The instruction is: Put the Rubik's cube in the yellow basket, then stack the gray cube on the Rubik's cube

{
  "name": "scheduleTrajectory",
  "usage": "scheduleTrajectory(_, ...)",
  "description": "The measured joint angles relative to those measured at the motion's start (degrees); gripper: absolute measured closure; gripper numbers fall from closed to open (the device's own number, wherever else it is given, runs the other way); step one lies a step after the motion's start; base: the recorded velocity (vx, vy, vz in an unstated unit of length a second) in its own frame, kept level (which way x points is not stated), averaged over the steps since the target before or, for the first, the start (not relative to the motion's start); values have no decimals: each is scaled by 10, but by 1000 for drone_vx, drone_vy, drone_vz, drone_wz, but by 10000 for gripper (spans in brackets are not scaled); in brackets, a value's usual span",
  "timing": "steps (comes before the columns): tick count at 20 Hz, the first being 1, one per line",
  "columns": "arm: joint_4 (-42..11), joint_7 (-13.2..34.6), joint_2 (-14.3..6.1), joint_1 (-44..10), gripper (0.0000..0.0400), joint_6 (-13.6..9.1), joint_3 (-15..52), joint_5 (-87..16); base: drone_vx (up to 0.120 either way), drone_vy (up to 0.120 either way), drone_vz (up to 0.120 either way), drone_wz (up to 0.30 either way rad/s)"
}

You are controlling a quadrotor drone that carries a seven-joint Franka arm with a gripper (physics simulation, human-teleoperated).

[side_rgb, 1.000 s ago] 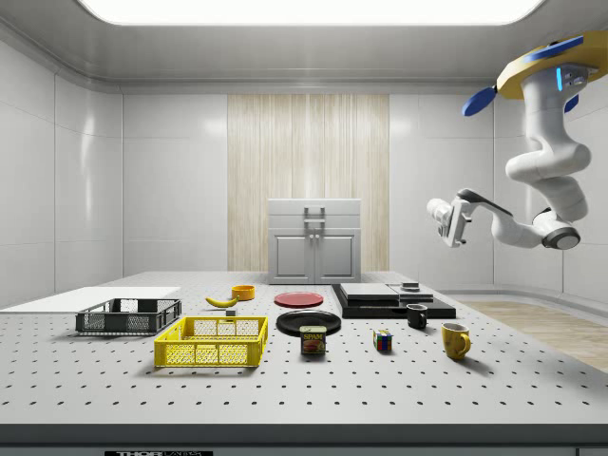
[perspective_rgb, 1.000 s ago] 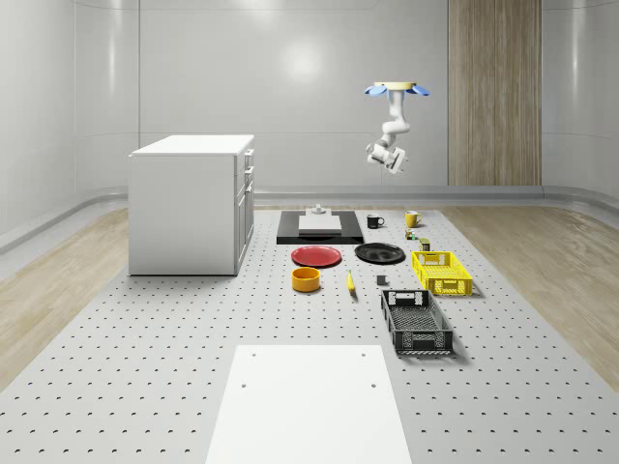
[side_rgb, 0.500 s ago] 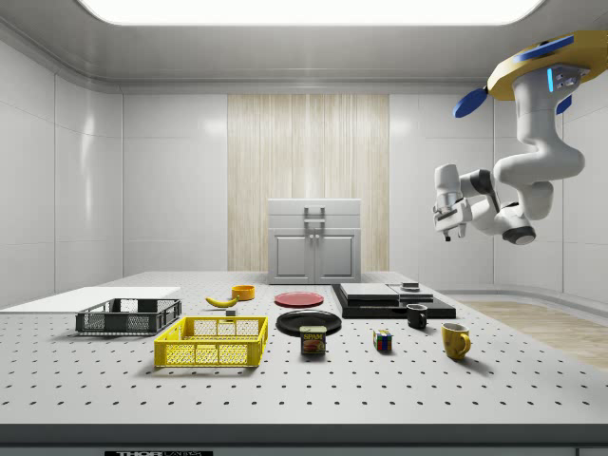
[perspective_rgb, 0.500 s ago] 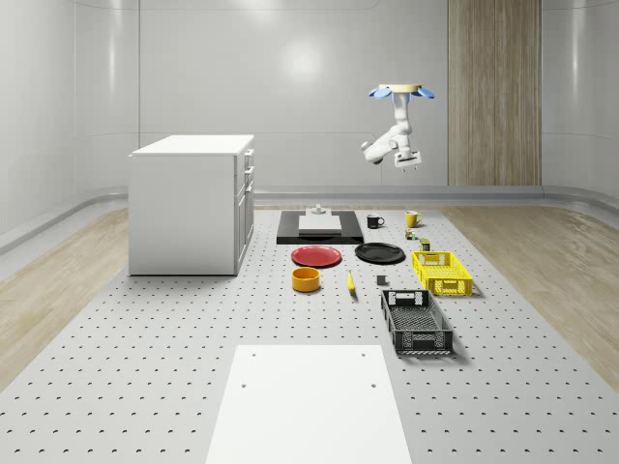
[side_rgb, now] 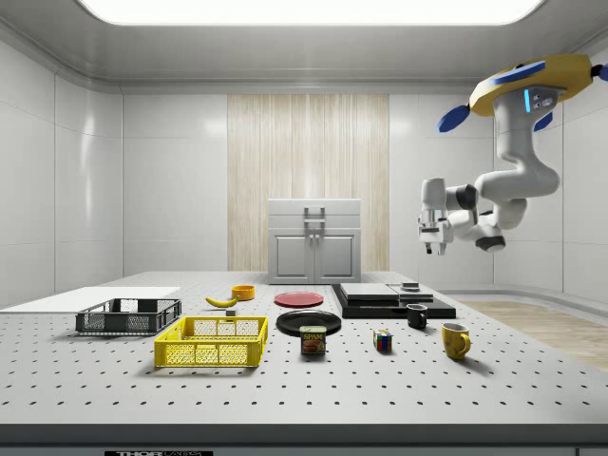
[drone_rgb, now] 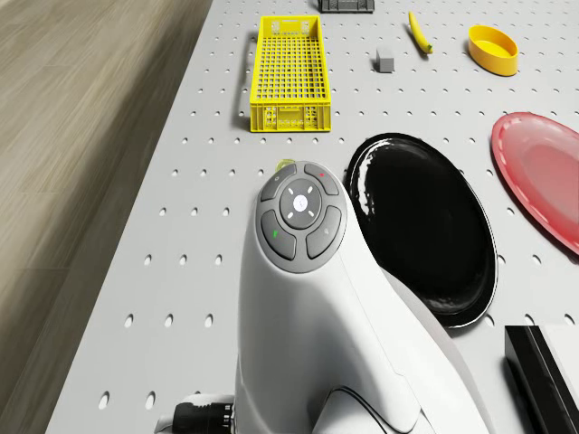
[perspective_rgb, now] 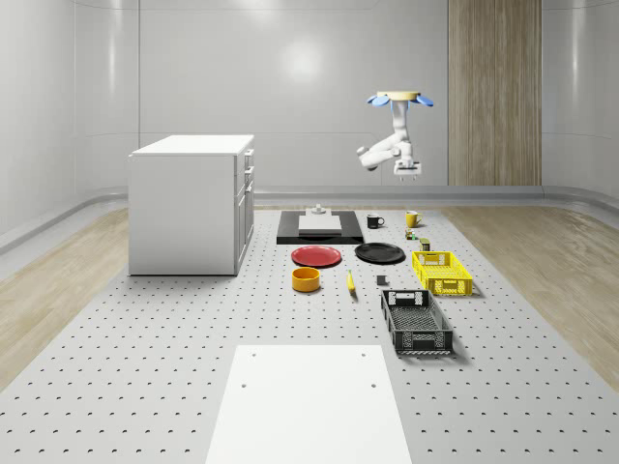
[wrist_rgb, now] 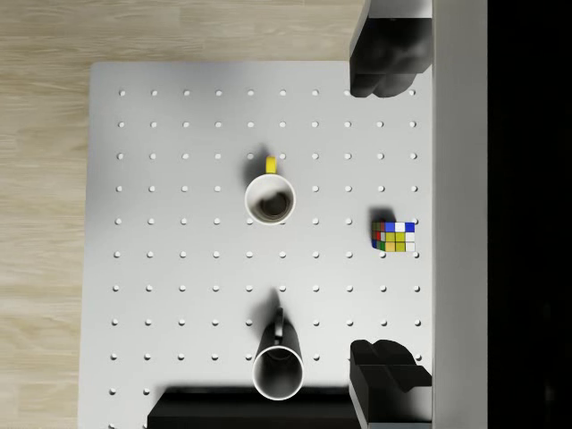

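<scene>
The Rubik's cube (wrist_rgb: 394, 238) lies on the perforated table (wrist_rgb: 179, 268), to one side of the yellow mug (wrist_rgb: 270, 198) and the black mug (wrist_rgb: 278, 368). In the side view the Rubik's cube (side_rgb: 383, 341) sits right of a can. The yellow basket (perspective_rgb: 442, 273) stands further forward, and the small gray cube (drone_rgb: 384, 61) rests beside the yellow basket (drone_rgb: 289, 68). The drone (side_rgb: 532, 81) hovers high over the table's mug end. My gripper (side_rgb: 430, 242) points down, well above the cube. In the wrist view the gripper (wrist_rgb: 386, 223) is open, its fingers (wrist_rgb: 384, 71) far apart with nothing between them.
A black plate (drone_rgb: 425, 226), a red plate (drone_rgb: 543, 185), an orange bowl (drone_rgb: 493, 48) and a banana (drone_rgb: 417, 32) lie mid-table. A can (side_rgb: 313, 340) stands near the yellow basket (side_rgb: 213, 342). A black basket (perspective_rgb: 416, 322) and a white cabinet (perspective_rgb: 191, 203) stand further off.
The arm has swung the gripper from pointing sideways to pointing straight down. The drone has drifted toward the side view's left, and the gripper hangs slightly lower.
</scene>
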Motion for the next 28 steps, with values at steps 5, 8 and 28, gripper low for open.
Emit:
scheduleTrajectory(5, 0, 11, -17, -13, 0, 9, 9, 5, 120, 0, -120, 0)
scheduleTrajectory(8, 1, 15, -27, -19, 0, 16, 13, 9, 120, 0, -120, 0)
scheduleTrajectory(28, 5, 36, -84, -41, 0, 66, 32, 39, 98, -18, -120, 0)
